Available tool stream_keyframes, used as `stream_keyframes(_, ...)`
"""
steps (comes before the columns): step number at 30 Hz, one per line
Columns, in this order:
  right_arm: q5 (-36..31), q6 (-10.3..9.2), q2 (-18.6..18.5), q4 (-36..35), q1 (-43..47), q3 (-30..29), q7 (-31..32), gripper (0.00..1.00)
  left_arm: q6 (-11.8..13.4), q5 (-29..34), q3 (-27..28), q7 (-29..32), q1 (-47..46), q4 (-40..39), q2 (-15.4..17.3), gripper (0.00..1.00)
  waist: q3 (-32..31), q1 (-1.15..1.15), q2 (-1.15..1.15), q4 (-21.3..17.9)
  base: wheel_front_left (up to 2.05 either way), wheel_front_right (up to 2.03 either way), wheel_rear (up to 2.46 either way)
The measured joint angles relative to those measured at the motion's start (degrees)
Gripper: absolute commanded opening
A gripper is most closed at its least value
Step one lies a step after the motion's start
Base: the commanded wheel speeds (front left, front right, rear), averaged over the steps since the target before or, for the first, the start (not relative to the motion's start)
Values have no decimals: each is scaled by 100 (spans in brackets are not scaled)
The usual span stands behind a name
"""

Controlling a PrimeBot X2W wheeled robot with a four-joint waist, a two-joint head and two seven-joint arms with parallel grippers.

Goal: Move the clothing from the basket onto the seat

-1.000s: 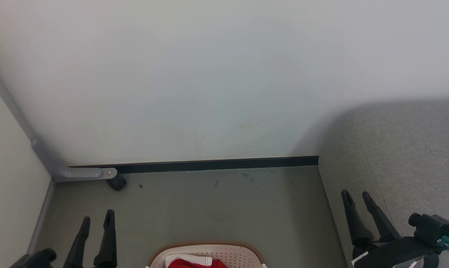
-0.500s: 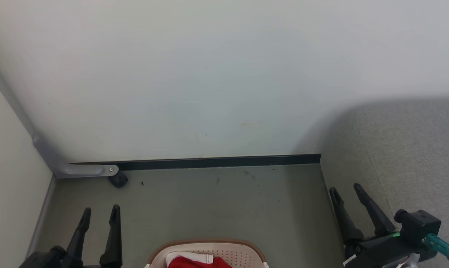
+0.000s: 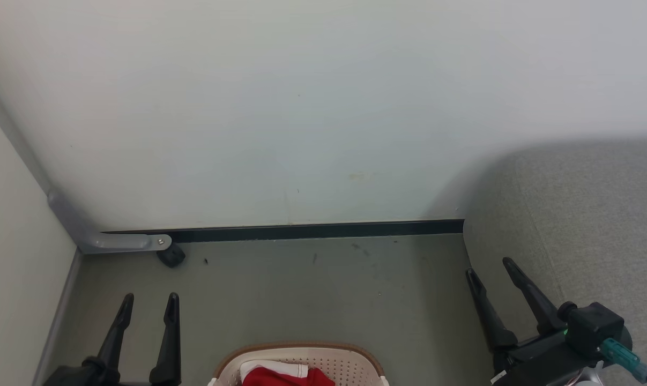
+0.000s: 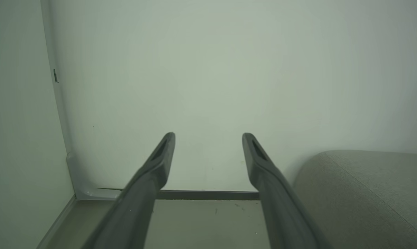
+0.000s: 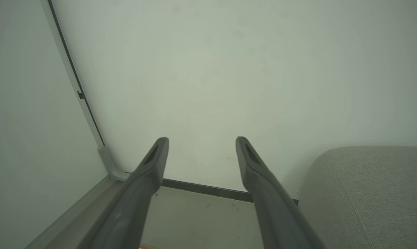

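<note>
Head view: the left gripper (image 3: 150,300) at near left and the right gripper (image 3: 489,268) at near right both stand wide, holding nothing. Between them, at the near edge, sits the oval cream perforated basket (image 3: 302,348) with a brown rim, and the red clothing (image 3: 285,378) with white trim lies inside. The grey woven seat (image 3: 580,214), round-cornered, rises just beside the right gripper. A smooth grey-green floor (image 3: 302,289) meets the pale wall (image 3: 302,107) at a dark skirting strip (image 3: 312,231). A grey bracket (image 3: 114,243) sits far left.

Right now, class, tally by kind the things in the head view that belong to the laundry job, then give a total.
Pincers: 2 (left pincer, right pincer)
Basket: 1
Clothing heap: 1
Seat: 1
Total: 5
</note>
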Motion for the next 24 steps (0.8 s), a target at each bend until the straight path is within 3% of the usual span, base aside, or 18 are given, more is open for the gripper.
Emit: stream_keyframes(24, 49, -158, 156, 126, 56, -296, -5, 100, -102, -1, 158, 0, 94, 48, -134, 100, 74, 0, 0, -8, 0, 0, 0)
